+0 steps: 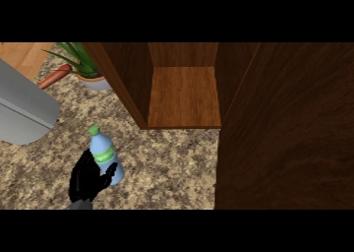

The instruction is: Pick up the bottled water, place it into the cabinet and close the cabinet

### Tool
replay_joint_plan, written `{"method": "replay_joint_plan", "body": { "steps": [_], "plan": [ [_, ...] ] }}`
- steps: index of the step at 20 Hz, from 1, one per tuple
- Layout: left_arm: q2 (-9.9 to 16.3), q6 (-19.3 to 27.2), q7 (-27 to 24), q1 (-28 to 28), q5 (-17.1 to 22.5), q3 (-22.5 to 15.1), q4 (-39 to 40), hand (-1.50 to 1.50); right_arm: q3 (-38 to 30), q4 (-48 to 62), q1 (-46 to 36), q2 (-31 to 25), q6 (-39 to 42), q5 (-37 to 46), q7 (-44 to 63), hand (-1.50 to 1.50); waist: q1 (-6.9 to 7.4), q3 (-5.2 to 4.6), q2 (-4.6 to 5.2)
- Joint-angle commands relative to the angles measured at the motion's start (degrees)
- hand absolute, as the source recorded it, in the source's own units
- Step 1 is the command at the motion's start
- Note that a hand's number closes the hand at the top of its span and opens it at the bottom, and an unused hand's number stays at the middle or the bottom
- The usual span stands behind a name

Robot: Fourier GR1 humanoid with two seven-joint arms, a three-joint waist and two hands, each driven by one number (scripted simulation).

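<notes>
The bottled water is pale blue with a green cap and a green label. It shows at the lower left on the speckled counter, cap pointing away from me. My left hand comes up from the lower edge against the bottle's left side. Its thumb crosses the bottle's lower part and its fingers curl round behind it. The wooden cabinet stands beyond, its inside open and bare. Its dark door is swung wide open at the right. My right hand does not show.
A large grey rounded body fills the left edge, close to me. A potted green plant stands at the back left beside the cabinet's side wall, with an orange-red object next to it.
</notes>
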Motion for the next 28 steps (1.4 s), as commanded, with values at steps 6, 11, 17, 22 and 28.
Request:
{"method": "replay_joint_plan", "body": {
  "steps": [6,11,17,22,28],
  "plan": [
    [2.3,-5.6,2.6,-5.0,-0.8,-0.5,5.0,1.50,-0.5,2.2,0.3,-0.4,0.5,-0.4,-2.4,-1.50,-0.38,-0.98,0.33],
    [8.5,-14.5,3.1,-5.0,-1.0,-0.3,6.7,1.50,0.6,0.1,-0.6,0.2,-1.4,0.6,-0.2,-1.50,-0.26,-1.01,0.36],
    [5.0,-12.8,8.6,-3.3,3.0,0.6,-1.1,1.50,1.5,2.6,1.0,0.0,-0.9,0.9,-3.1,-1.50,0.38,-0.89,0.04],
    [3.7,-13.0,9.4,-2.8,2.8,0.0,-1.7,1.50,1.5,2.5,2.7,-1.3,0.0,0.8,-5.6,-1.50,0.01,-0.93,0.14],
    [5.0,-11.0,17.8,1.0,4.2,-1.4,-12.1,1.50,2.4,-1.9,-1.7,-0.8,-4.1,0.2,3.8,-1.50,0.31,-0.93,0.17]
  ]
}}
